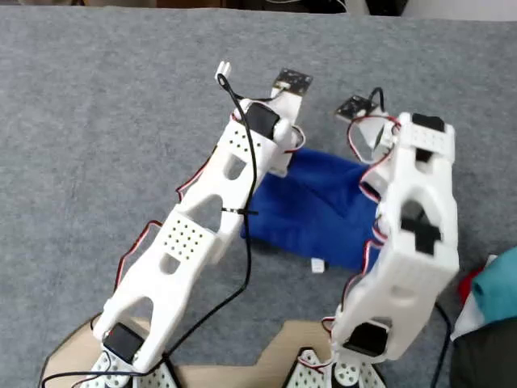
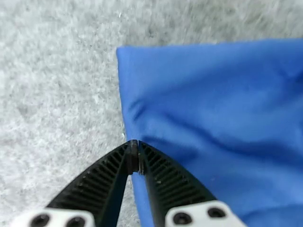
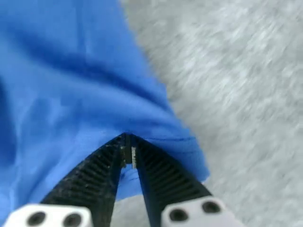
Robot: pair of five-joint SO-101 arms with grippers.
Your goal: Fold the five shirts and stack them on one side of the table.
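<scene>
A blue shirt (image 1: 323,214) lies partly folded on the grey cloth between my two arms. In the left wrist view the blue shirt (image 2: 213,109) has a straight folded edge, and my left gripper (image 2: 134,156) is shut on that edge, pinching the fabric. In the right wrist view my right gripper (image 3: 128,153) is shut on the opposite edge of the blue shirt (image 3: 71,85), near a hemmed corner. From above, the left arm (image 1: 218,210) and right arm (image 1: 408,226) cover both grip points.
Grey cloth (image 1: 97,121) covers the table, with wide room to the left and back. A heap of other shirts, teal (image 1: 497,291) and red (image 1: 468,284), lies at the right edge. A white label (image 1: 317,265) sticks out at the blue shirt's near edge.
</scene>
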